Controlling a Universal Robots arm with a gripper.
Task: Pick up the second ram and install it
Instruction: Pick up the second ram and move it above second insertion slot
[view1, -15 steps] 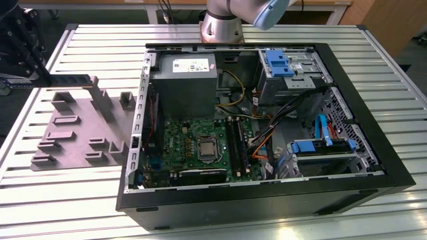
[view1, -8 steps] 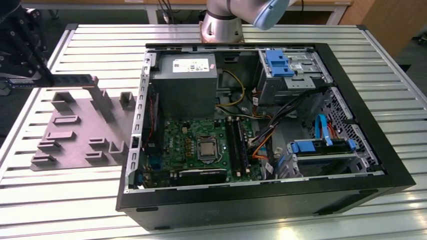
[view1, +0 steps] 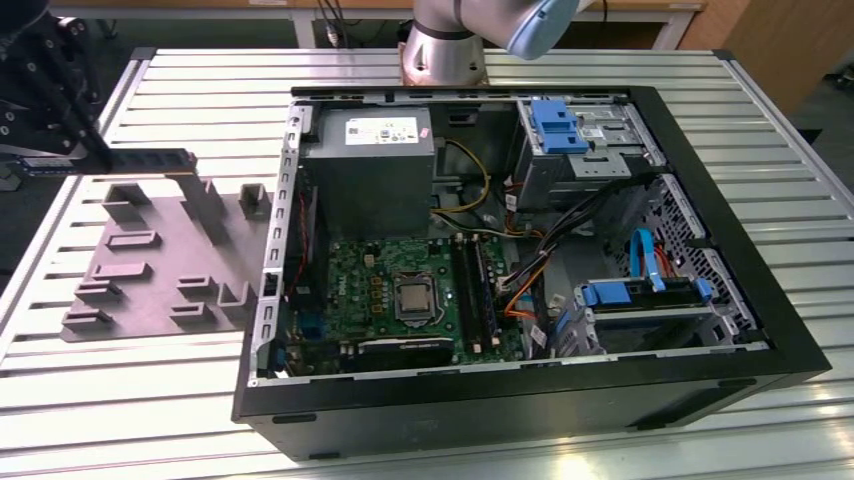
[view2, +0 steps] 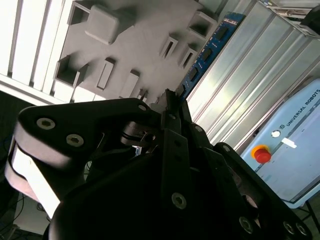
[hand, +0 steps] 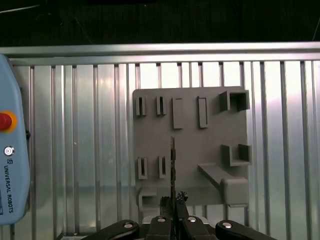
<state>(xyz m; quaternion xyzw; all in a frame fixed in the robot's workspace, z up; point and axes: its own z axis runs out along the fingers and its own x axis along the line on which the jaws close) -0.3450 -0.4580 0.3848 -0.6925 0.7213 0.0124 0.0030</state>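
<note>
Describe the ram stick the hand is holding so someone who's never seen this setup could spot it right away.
Find the grey plate with raised blocks on the slatted table. Over it, the hand pinches the ram near its middle. It is the only thin blue board with a row of dark chips; everything near it is plain grey.

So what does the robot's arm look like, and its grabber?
The arm is a round silver-grey tube with a light blue cap at its joint. The gripper is black, built of flat bars joined with round silver screws, and it ends in two narrow fingers. In the second wrist view a pale grey part sits behind it.
</note>
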